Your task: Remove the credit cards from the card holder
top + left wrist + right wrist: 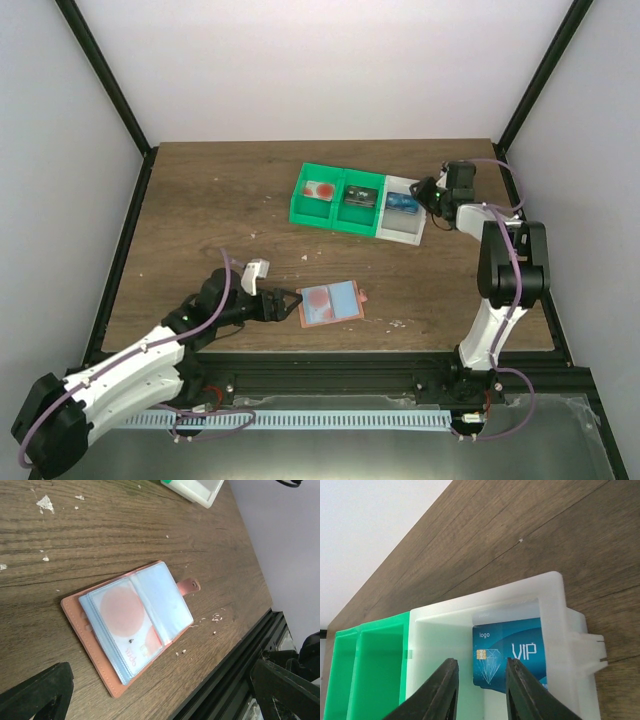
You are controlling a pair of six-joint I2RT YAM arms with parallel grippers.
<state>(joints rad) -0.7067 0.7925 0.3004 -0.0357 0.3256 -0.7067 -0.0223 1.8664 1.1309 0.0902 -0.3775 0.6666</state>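
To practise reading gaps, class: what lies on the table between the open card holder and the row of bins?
Only bare wooden table with a pale speck, from card holder to bins, shown in the top external view.

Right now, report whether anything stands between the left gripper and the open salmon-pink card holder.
Nothing visible does. The left gripper, jaws open, faces the flat salmon-pink card holder lying open on the brown wooden table, and only bare tabletop separates them.

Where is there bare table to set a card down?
Bare table: back left beside the green bins, and the strip between bins and card holder. Crowded: the white bin by the right end effector, and the holder's left by the left end effector.
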